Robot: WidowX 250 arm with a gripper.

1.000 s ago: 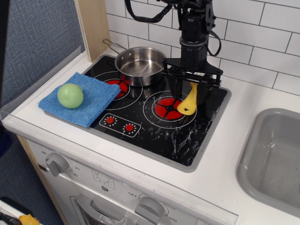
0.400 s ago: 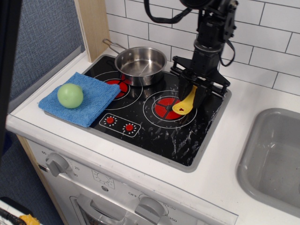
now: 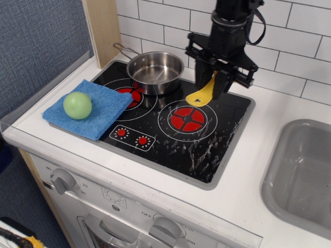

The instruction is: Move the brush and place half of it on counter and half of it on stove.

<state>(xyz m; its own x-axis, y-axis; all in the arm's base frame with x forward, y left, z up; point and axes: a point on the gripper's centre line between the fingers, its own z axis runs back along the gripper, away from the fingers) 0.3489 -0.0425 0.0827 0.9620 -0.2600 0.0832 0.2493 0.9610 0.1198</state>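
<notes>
The yellow brush [image 3: 199, 94] hangs in the air above the black stove [image 3: 207, 144], handle pointing down and to the left, over the far right burner area. My gripper [image 3: 213, 82] is shut on its upper end; the bristle head is hidden between the fingers. The white counter [image 3: 269, 113] with its grey sink [image 3: 305, 170] lies to the right of the stove.
A steel pan [image 3: 154, 70] stands on the back left burner. A blue cloth [image 3: 90, 108] with a green ball [image 3: 77, 105] on it lies over the stove's left edge. Two red dials [image 3: 132, 136] sit at the stove's front. A white tiled wall stands behind.
My gripper has lifted the brush off the right burner and carried it up and slightly back; the brush handle now hangs clear of the stove.
</notes>
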